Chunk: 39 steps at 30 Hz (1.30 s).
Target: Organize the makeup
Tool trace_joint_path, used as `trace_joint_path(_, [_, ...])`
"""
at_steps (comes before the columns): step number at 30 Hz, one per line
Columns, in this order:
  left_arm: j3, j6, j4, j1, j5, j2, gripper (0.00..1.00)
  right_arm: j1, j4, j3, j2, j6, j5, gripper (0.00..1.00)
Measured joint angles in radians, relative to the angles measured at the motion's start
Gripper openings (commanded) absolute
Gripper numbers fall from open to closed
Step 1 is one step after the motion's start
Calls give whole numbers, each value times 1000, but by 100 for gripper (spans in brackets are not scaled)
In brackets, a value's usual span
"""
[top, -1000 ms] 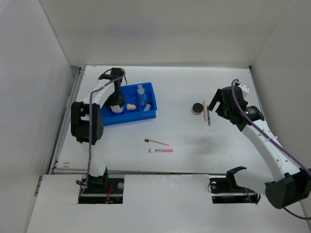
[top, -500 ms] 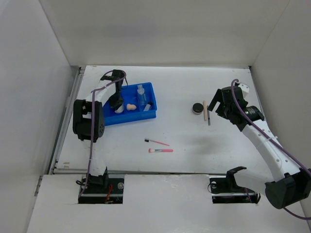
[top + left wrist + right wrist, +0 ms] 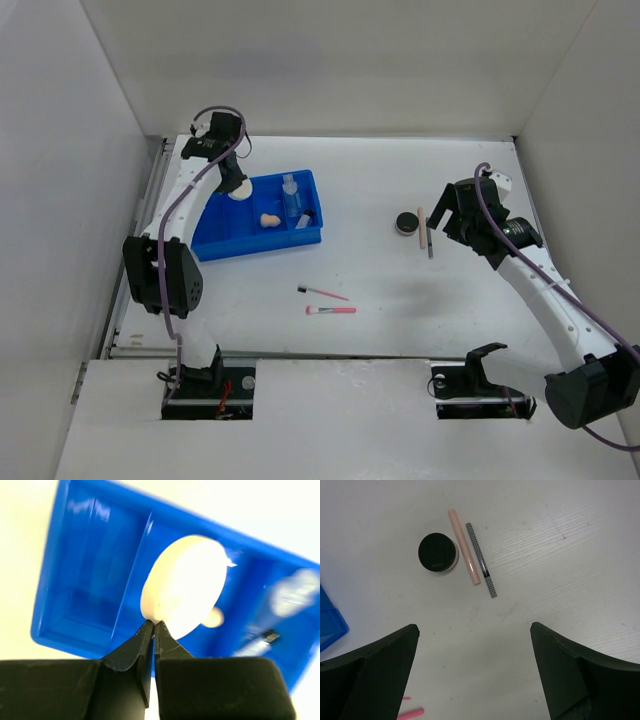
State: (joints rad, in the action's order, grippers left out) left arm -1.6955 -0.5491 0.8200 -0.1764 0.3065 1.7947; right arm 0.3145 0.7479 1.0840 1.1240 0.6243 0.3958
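Currently pinching: left claw (image 3: 152, 625) is pressing its fingers together on the rim of the white round flat puff (image 3: 185, 595), holding it up on edge.
Puff's place: it is hanging above the blue divided plastic tray (image 3: 75, 580), toward the tray's 11 o'clock corner, resting in no compartment.
Sitting in tray: peach egg-shaped sponge (image 3: 270, 220) is lying mid-tray; clear bottles (image 3: 291, 195) are lying toward 3 o'clock.
Right claw (image 3: 474, 626): it is hovering spread wide, gripping nothing.
Ahead of it: black round jar (image 3: 437, 552), beige stick (image 3: 464, 546) and dark chequered pencil (image 3: 481, 560) are lying at its 12 o'clock.
Waiting loose: two pink-handled brushes (image 3: 331, 310) are lying at the table's 6 o'clock.
Progress: seemingly under halfway; the puff is needing a compartment, and five loose items are awaiting collection.
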Motion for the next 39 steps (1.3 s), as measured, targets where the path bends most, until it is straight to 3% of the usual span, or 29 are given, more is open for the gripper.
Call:
trace_joint_path(7, [-29,25,-6,-44,-59,-51,0,0,0,0,0,0,0,99])
trace_joint_path(17, [-29,47,-32,-151,-89,78,0,0,0,0,0,0,0,99])
trace_joint_path(31, [-23,51,-23,-149,36,131,0,0,0,0,2,0,0,99])
trace_joint_path(39, [-20,57,-26,-148,11,122,0,0,0,0,10,0,0,99])
